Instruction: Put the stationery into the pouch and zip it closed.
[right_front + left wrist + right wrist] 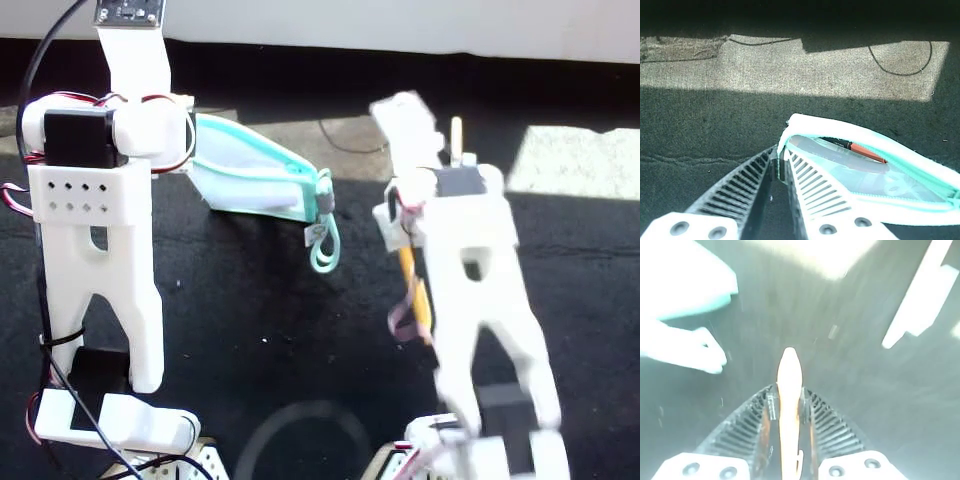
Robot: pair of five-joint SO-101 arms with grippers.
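The mint-green and white pouch [255,178] lies on the dark mat at the back, its zipper open and its loop strap [325,245] trailing toward the front. My left gripper [779,156] is shut on the pouch's [875,175] end rim, and a red and black pen [855,147] lies inside the opening. My right gripper [788,392] is shut on an orange pencil [789,405], whose pale tip points straight ahead. From above, the pencil [412,290] hangs under the right arm to the right of the pouch.
A black cable [900,62] curls on the sunlit strip of mat behind the pouch. A pink strip [402,318] dangles beside the pencil. The arms' bases [110,415] stand at the front edge.
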